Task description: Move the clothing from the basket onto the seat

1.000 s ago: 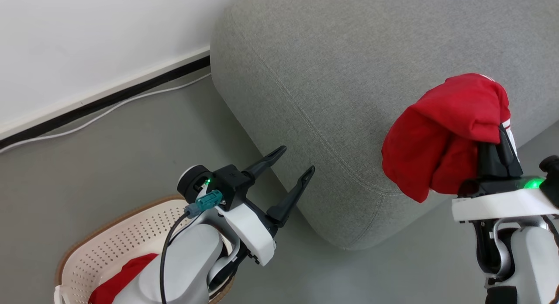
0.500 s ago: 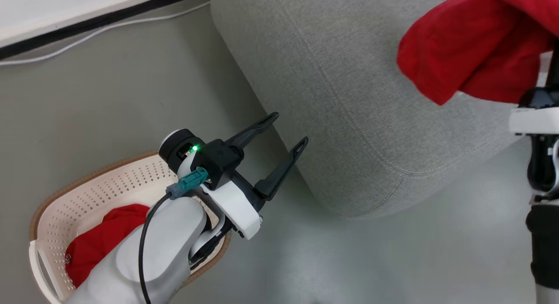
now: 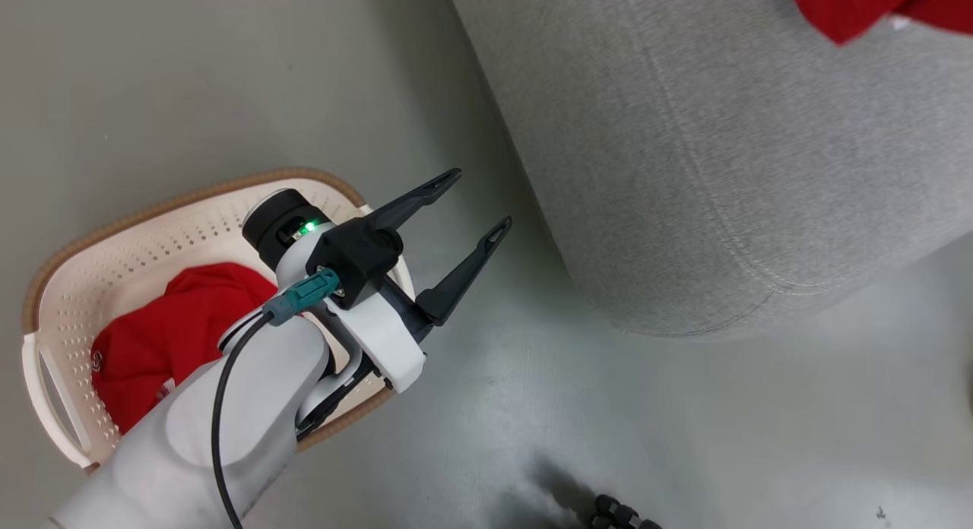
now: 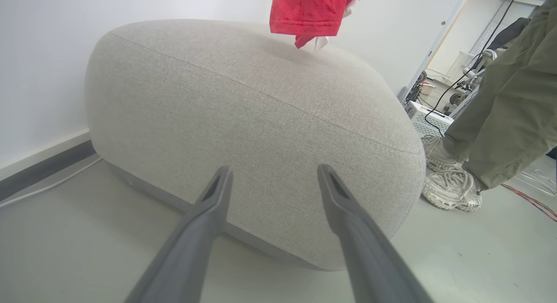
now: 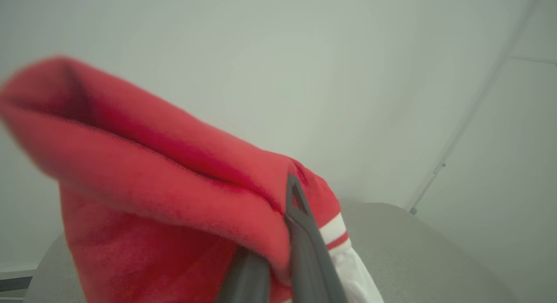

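Pinches a red garment (image 5: 165, 185) with white trim between the pressed-together jaws of the right gripper (image 5: 285, 198), hanging it over the far right of the seat (image 3: 722, 172), lowest fold close above the cushion or touching it, cannot tell which. Holds the left gripper (image 3: 480, 198) above the floor (image 3: 190, 80) between the basket (image 3: 114, 263) and the seat's near left corner, jaws spread wide and empty, pointing at the seat. Leaves another garment (image 3: 175, 331) crumpled in the basket at near left, with a person's trouser leg (image 4: 504, 98) and shoe (image 4: 452, 190) just right of the seat.
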Controlling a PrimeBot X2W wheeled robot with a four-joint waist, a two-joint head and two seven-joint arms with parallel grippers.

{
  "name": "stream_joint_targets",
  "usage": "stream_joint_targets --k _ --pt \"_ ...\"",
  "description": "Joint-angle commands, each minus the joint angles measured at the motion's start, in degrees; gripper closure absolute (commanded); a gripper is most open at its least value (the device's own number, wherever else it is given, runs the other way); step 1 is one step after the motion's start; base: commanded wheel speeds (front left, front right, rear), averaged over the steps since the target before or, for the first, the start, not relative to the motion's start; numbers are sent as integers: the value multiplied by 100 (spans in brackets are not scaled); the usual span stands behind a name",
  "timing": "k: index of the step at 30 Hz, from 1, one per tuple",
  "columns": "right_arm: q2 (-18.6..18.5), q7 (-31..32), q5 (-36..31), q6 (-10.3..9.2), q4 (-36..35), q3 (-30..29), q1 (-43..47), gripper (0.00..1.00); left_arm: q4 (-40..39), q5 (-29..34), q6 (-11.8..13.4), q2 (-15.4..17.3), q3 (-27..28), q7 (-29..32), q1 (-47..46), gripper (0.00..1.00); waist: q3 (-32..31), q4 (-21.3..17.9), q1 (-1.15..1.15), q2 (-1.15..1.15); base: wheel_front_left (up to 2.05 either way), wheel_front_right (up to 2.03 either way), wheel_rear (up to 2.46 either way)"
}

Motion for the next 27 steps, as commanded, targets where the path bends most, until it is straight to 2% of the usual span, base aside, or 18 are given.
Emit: stream_joint_targets --k 1,6,12,15,19,24,27 --pt "-207 -33 2 16 -4 -115 -174 100 -167 37 -23 77 109 -28 -203 0 179 90 0 0 0 0 0" --pt "-460 -33 -194 16 643 -583 -797 100 -181 26 -23 191 67 -28 -297 0 451 191 0 0 0 0 0" --pt "-889 -33 -727 16 1396 -1177 -1531 100 -233 33 -23 312 68 -28 -373 0 721 346 0 0 0 0 0" --pt "-1112 -3 -1058 16 1630 -1432 -1926 100 -259 40 -23 377 105 -28 -366 0 843 411 0 0 0 0 0" --pt "-1313 103 -1469 16 1765 -2095 -2264 100 -303 67 -23 389 33 -28 -329 0 949 562 0 0 0 0 0" --pt "-1358 267 -1836 16 1654 -2653 -2447 100 -316 52 -23 394 -17 -28 -300 0 1046 707 0 0 0 0 0" --pt "-1121 390 -1906 16 1588 -2926 -2463 100 -314 39 -23 403 17 -28 -255 0 1132 790 0 0 0 0 0"
